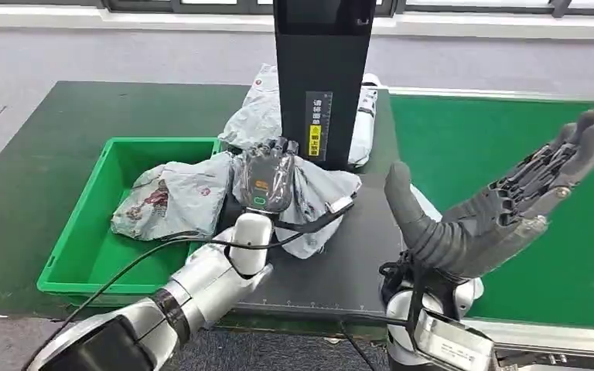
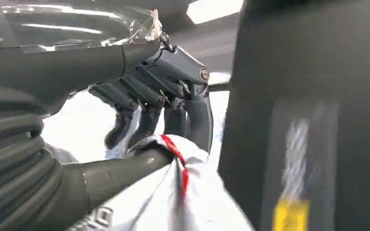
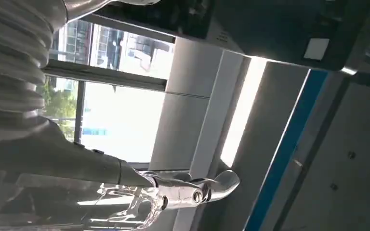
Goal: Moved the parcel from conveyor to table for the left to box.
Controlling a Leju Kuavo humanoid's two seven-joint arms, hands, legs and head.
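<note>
Green bin [image 1: 85,232] at left holds grey parcel bag [image 1: 172,199]. Left robot hand [image 1: 267,174] grips grey parcel [image 1: 317,202] on dark counter [image 1: 356,263], just before black scanner post [image 1: 323,69]. Right robot hand [image 1: 503,205] raised over green conveyor [image 1: 495,147], fingers spread, empty.

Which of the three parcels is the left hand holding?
The middle parcel, on the dark plate before the black post; left hand grips it. Others: in the green box, behind the post.

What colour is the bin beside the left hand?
Green bin, best seen in the head view, left of the left hand.
</note>
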